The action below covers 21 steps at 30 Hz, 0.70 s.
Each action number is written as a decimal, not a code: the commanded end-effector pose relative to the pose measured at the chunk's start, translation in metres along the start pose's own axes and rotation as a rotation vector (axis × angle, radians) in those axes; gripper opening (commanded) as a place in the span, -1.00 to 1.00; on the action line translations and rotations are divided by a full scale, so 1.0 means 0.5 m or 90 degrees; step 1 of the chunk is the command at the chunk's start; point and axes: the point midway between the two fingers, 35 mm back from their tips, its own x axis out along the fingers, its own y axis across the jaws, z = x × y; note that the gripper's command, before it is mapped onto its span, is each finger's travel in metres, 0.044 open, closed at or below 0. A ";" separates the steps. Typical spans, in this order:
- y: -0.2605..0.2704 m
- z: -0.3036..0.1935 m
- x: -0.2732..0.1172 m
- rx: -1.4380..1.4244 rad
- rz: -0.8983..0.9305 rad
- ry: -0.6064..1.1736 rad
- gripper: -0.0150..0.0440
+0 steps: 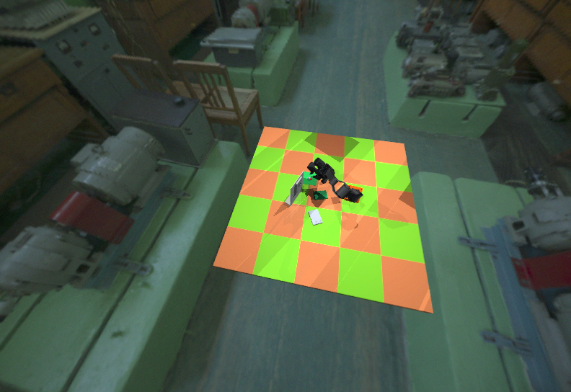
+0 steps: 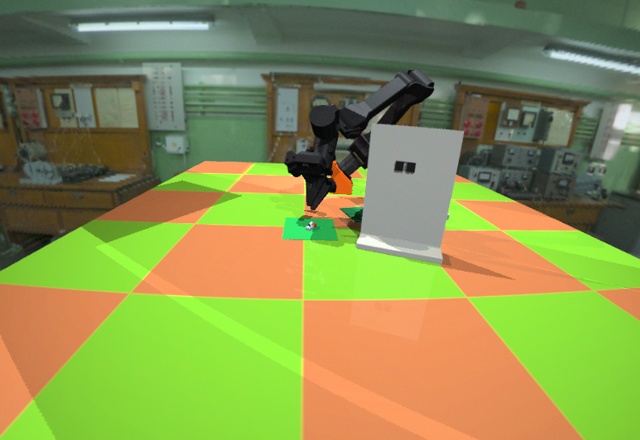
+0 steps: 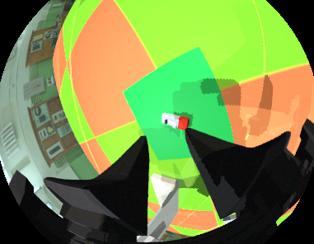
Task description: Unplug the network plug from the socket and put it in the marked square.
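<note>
The small white plug with a red end [image 2: 310,226] [image 3: 175,121] lies on the bright green marked square [image 2: 326,234] [image 3: 159,88], inside its edges. My gripper [image 2: 313,209] [image 3: 166,137] is open and empty. Its fingertips hang a little above the plug and apart from it; in the wrist view the right fingertip overlaps the line of sight near the red end. The upright panel [image 1: 296,188] [image 2: 408,202] stands beside the square, with two dark openings [image 2: 404,167] seen from this side. The panel's socket side is visible in the exterior view.
A dark green patch [image 1: 319,194] [image 2: 352,213] lies between the panel and the arm's orange base [image 2: 342,179]. A flat white plate [image 1: 315,217] lies on the checkered table [image 1: 318,263]. The arm [image 2: 387,96] arches behind the panel in the exterior view.
</note>
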 end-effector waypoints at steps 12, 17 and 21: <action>0.037 -0.001 -0.040 -0.008 0.007 0.001 0.04; 0.045 -0.001 -0.053 -0.008 0.007 0.001 0.04; 0.052 -0.001 -0.064 -0.008 0.007 0.001 0.04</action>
